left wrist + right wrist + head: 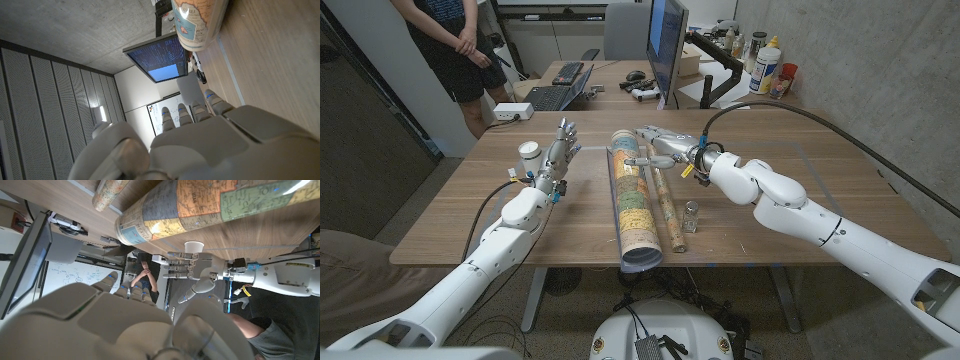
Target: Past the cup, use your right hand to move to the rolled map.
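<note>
Right hand [658,141]: fingers spread and straight, holding nothing, reaching toward the far end of the thick rolled map [633,205]. From the head view the fingertips sit over or just beside that end; contact cannot be judged from this angle. In the right wrist view the fingers [107,282] also look apart and empty, with the map's printed surface just beyond them.

Left hand [558,152]: fingers extended, close together, holding nothing. It stands on edge, palm upright, just beside the white paper cup [529,155]; contact with the cup is not discernible.

Task object: the rolled map lies lengthwise in the middle of the wooden table [820,190], between the two arms, its near end at the table's front edge. A thinner brownish roll [666,210] lies alongside it on the robot's right. A small glass jar [691,216] stands just beside that thinner roll.

Step in hand, as judged: the final approach to the map. The hand is already at the roll, so only a short, slow drop onto its top looks needed. Keep the fingers wide, stay over the thick roll and not the thin one, and keep the forearm clear of the jar.

Hard to make out: the right palm is hidden in the head view. The map's far end is partly covered by the right hand. A person [455,40] stands behind the table, cut off by the frame.
</note>
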Available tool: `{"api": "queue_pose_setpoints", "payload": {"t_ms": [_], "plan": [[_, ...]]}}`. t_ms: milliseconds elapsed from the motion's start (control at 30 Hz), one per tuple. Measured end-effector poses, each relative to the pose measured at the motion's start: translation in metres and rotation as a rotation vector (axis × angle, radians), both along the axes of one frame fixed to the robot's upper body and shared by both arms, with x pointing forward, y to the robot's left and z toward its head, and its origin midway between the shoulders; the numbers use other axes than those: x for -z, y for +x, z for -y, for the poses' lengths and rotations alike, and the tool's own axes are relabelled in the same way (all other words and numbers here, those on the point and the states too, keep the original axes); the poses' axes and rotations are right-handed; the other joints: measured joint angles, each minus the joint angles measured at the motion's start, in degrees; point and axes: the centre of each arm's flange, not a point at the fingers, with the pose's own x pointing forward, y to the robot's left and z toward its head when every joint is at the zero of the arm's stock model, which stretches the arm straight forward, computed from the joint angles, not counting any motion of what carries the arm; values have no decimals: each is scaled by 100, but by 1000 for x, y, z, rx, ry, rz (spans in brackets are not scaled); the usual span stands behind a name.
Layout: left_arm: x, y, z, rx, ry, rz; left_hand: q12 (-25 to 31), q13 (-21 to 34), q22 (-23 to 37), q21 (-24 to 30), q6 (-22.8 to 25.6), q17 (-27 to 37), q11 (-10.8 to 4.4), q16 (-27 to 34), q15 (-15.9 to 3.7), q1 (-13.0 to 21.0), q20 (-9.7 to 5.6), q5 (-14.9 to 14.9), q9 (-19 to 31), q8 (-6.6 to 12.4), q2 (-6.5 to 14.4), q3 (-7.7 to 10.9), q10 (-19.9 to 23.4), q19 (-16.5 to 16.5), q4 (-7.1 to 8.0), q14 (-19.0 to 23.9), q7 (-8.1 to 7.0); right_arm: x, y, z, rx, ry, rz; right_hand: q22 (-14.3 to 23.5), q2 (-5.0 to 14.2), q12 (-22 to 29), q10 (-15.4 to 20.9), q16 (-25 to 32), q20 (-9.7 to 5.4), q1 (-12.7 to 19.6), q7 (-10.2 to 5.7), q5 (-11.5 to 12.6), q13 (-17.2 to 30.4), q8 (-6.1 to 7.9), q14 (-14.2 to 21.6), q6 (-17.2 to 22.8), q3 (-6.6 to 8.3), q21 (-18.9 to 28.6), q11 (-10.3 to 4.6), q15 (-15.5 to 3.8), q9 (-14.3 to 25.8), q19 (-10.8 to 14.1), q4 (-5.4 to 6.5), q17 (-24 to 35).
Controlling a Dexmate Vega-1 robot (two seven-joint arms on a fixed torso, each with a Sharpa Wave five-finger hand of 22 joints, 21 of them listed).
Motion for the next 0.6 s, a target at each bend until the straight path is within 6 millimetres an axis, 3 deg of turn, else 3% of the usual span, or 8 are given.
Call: {"api": "queue_pose_setpoints", "payload": {"t_ms": [400,600], "plan": [[-2,-1,-2,-6,3,4,0,0,0,0,-44,0,0,0,0,0,0,0,0,0,0,0,0,0,0,0,2,3,-1,-10,-29,-52,34,0,0,0,-30,0,0,0,-22,43,0,0,0,-22,-24,0,-30,0,0,0,25,0],[-2,-2,-3,-12,0,6,0,0,0,0,-839,0,-22,0,0,0,-32,0,0,-134,0,-25,-146,-32,25,0,-21,6,-1,-14,-33,-82,59,0,-30,0,-30,0,-22,-30,-42,43,0,0,0,-41,-24,0,-30,0,-1,23,25,0]]}}
